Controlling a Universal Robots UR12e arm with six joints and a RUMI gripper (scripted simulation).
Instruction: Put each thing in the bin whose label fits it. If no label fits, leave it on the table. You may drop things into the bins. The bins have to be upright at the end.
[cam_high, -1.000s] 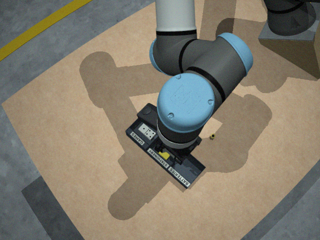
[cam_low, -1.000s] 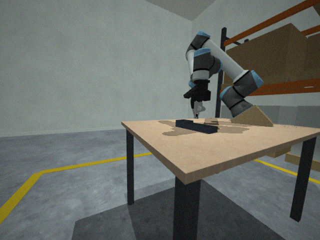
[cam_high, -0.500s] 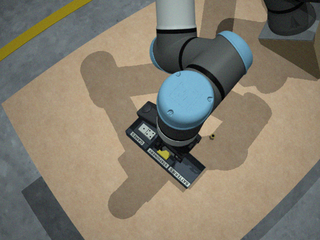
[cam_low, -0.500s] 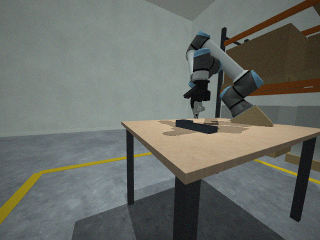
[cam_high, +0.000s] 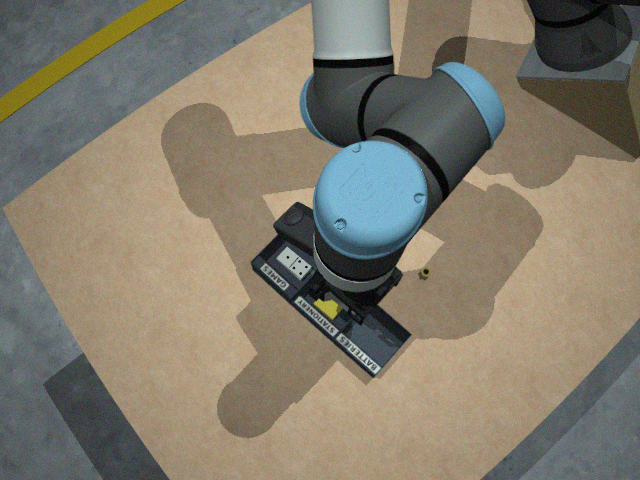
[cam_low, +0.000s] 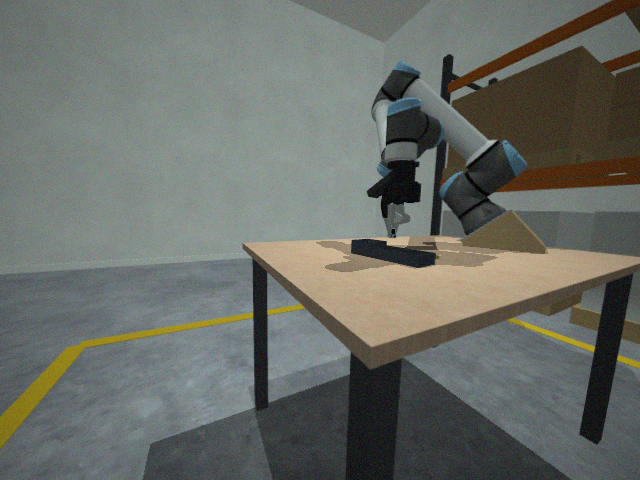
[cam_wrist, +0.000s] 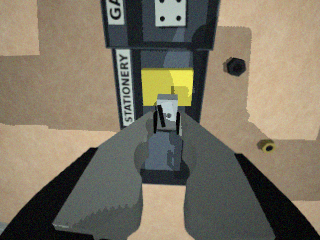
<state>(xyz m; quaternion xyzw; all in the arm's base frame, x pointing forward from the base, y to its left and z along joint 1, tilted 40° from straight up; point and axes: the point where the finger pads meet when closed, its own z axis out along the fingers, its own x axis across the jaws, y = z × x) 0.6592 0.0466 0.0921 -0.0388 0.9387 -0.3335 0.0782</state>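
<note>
The UR12e arm (cam_low: 454, 124) reaches out from its base, elbow raised high, forearm folded back and wrist turned straight down. Its black gripper (cam_low: 392, 230) hangs vertically, fingertips low, the two jaws drawn nearly together and clamped on a small grey block (cam_wrist: 167, 111) pinched between the fingers; seen from overhead, the blue wrist cap (cam_high: 371, 196) hides most of the gripper

Top view looks straight down; exterior faces the table (cam_low: 413, 310) from the side; wrist looks down close.
</note>
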